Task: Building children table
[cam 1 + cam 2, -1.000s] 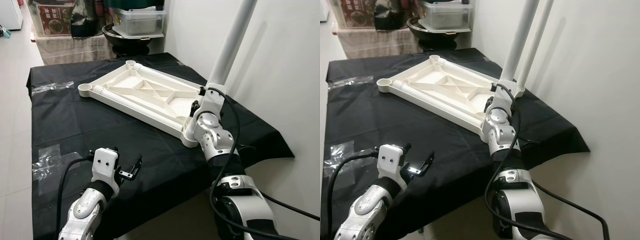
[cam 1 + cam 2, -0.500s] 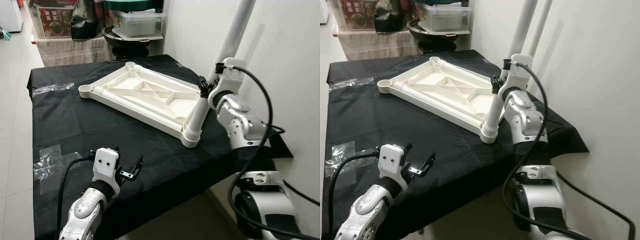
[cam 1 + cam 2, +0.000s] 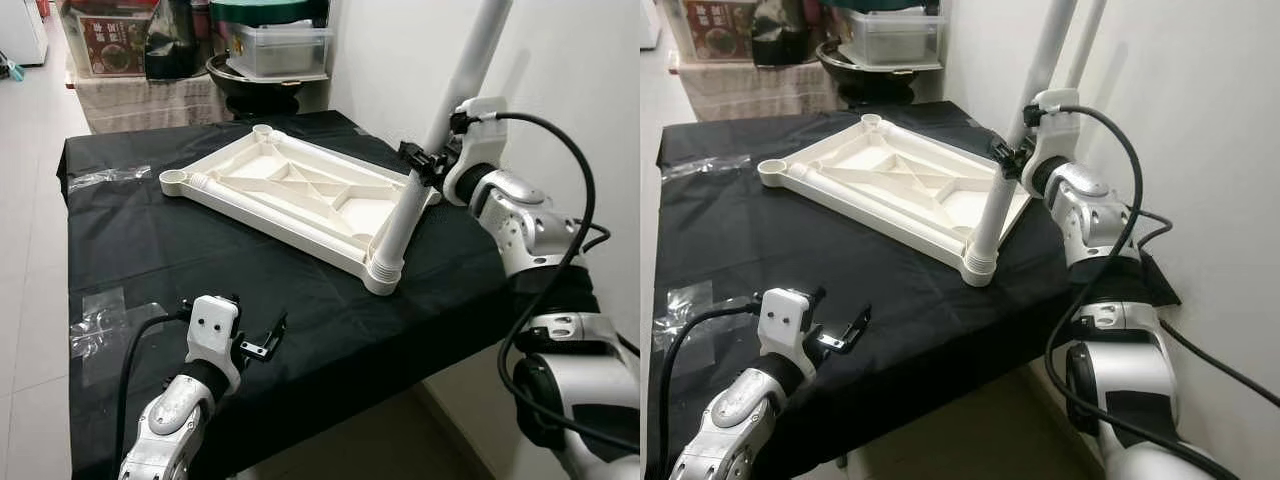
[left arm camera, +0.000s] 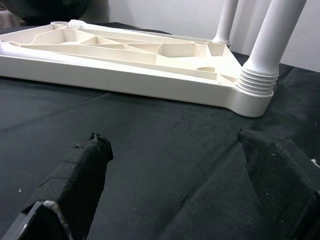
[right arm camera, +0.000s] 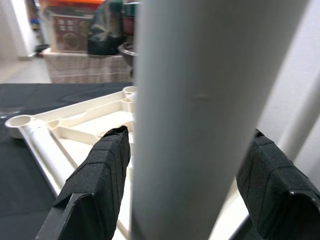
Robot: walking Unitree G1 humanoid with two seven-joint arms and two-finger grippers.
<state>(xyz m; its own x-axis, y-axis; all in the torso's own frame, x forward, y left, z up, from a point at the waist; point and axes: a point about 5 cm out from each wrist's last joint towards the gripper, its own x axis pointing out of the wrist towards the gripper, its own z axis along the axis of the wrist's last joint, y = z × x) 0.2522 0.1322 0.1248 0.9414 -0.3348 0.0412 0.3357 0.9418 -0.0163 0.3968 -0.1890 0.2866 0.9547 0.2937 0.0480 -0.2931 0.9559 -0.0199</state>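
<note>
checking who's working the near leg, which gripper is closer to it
Right. The right gripper straddles the near table leg partway up, one finger on each side. The left gripper hovers low over the black cloth, apart from it.

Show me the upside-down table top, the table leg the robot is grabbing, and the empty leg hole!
table top [image 3: 300, 190], left eye view, ribbed underside.
table leg [image 3: 400, 225], left eye view, lower shaft.
empty leg hole [image 3: 172, 180], left eye view, corner socket rim.

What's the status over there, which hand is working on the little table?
Right gripper around the near table leg, fingers not clamped. Left gripper open, idle above the black cloth. Tabletop upside down, two legs standing. Nothing blocking.
</note>
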